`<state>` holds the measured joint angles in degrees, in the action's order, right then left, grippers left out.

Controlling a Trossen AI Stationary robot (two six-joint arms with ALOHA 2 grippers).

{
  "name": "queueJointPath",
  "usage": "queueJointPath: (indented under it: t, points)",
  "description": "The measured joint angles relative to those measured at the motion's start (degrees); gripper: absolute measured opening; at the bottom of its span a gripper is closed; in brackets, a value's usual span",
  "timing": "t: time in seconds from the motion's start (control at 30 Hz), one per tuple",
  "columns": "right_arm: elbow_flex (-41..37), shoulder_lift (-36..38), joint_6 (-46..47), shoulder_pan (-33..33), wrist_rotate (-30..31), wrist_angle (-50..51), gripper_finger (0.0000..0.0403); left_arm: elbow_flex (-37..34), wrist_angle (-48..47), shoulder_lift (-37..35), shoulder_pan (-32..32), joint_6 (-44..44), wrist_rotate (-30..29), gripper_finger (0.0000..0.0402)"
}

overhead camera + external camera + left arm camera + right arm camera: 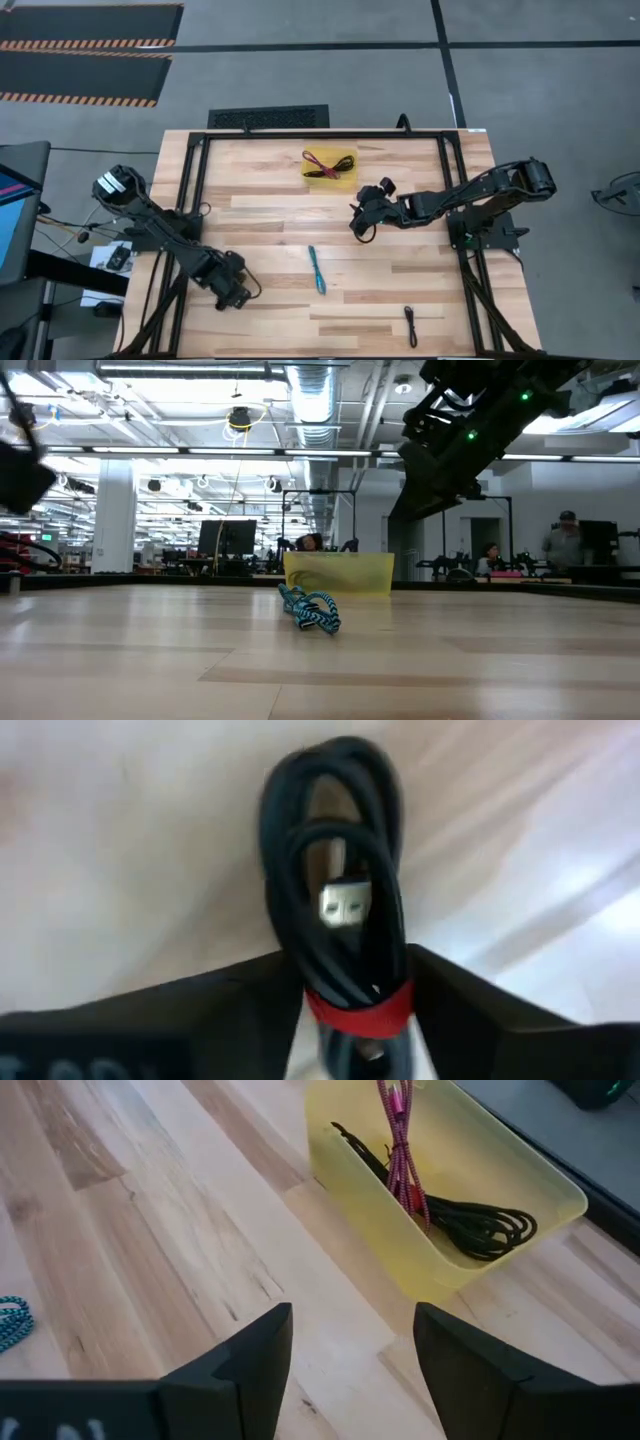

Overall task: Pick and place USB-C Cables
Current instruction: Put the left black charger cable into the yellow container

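My left gripper [235, 290] is over the table's near-left part and is shut on a coiled black cable with a red band [340, 870]. My right gripper [350, 1370] hovers open above the table's middle [360, 222], just short of a yellow bin [430, 1270]. In the bin lie a dark red braided cable [400, 1140] and a black cable [480, 1225]. A light blue cable [317, 270] lies on the wood at the table's centre [310, 610]. Another black cable [411, 325] rests near the near edge. My left gripper pinches the black coil between its two fingers at the red-banded end [358, 1005]. The rest of the coil sticks out past the fingertips, with a silver plug [345, 903] lying on it. The blurred wood behind suggests the cable is clear of the table.
The yellow bin [330, 165] stands at the table's far middle [338, 573]. A dark frame [190, 170] runs along the table's sides. People sit in the room beyond the far edge [565, 540]. Bare wood lies between the cables.
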<state>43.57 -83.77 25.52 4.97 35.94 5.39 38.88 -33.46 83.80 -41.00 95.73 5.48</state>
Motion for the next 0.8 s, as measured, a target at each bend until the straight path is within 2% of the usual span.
queueJointPath:
  t: [0.13,0.23,0.33,0.4,0.53,0.6,0.67,0.8]
  points:
    - [0.0,0.0,0.33,0.17,0.05,0.0,0.0234,2.77,-5.91,-0.15,2.79,-7.87,-2.75,0.007]
    - [0.0,0.0,2.56,1.09,0.09,0.25,0.0234,5.63,-11.53,-0.15,5.25,-14.5,-5.23,0.0031]
    - [0.0,0.0,4.28,2.88,1.26,1.05,0.0234,9.32,-17.54,-0.15,7.98,-23.31,-10.57,0.003]
    - [0.0,0.0,4.68,4.33,4.63,1.31,0.0234,12.13,-21.3,-0.16,9.84,-31.02,-15.36,0.0039]
    - [0.0,0.0,4.48,6.18,12.06,1.5,0.0234,16.87,-23.15,-0.21,14.09,-50.39,-30.46,0.0068]
    - [0.0,0.0,4.46,6.25,14.04,1.81,0.0234,18.9,-21.55,-0.21,17.26,-58.62,-40.12,0.0073]
    - [0.0,0.0,4.46,6.19,14.53,1.84,0.0234,20.33,-17.44,-0.21,21.41,-66.7,-47.38,0.0072]
    - [0.01,0.0,4.46,6.19,15.02,2.24,0.0234,21.43,-5.49,-0.21,30.89,-84.69,-52.47,0.0064]
